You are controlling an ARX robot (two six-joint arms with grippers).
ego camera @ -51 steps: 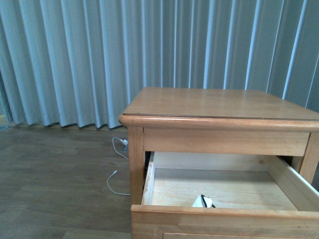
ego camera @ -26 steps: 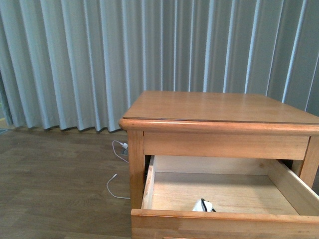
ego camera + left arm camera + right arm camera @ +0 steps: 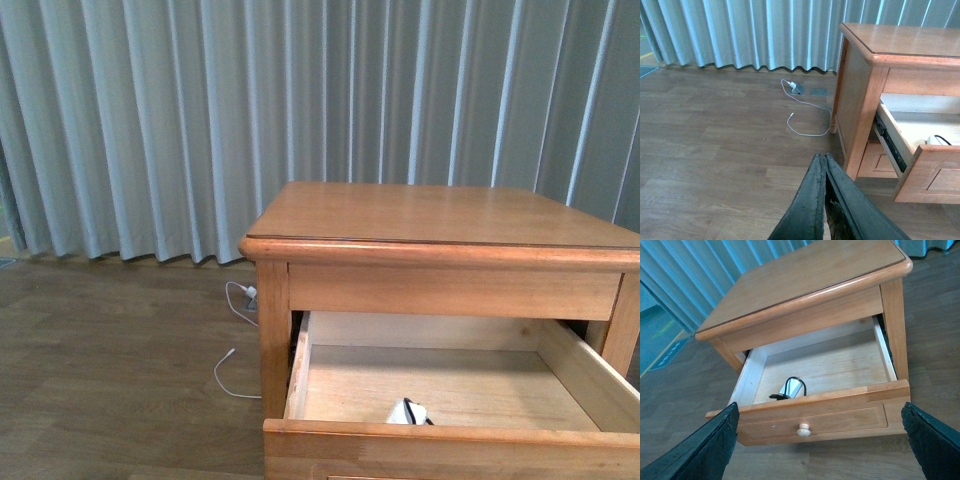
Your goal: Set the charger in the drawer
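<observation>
View's lifted a touch since earlier. Small white black-cabled charger block lies in the open light-brown wooden drawer, lower centre; left tool pinched together, right tool spread apart. Placing looks done, just back off

White charger (toward the front) inside open wooden drawer

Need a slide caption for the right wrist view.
Charger lies inside the open drawer; right claw wide open, holding nothing.
</observation>
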